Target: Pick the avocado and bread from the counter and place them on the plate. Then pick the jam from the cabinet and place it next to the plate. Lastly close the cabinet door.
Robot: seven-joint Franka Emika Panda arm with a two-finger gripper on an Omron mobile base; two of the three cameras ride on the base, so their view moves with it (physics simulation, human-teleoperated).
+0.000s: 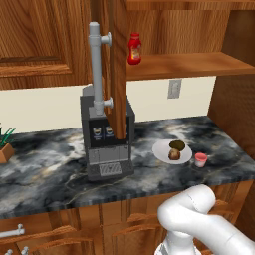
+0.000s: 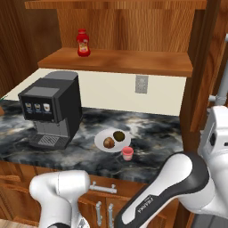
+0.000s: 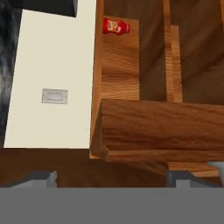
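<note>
Now | hand (image 3: 109, 177) wide open, empty | counter (image 1: 50, 169) dark marble | cabinet (image 2: 124, 60) wood

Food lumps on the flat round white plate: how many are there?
2. A dark olive-green oval avocado lies on the flat round white plate nearer the wall, and a brown rounded bread lump beside it nearer the counter's front edge. Nothing looks hidden.

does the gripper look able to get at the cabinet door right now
Probably yes. The gripper is open, and the cabinet door edge lies right ahead of its fingertips with nothing between them.
</note>
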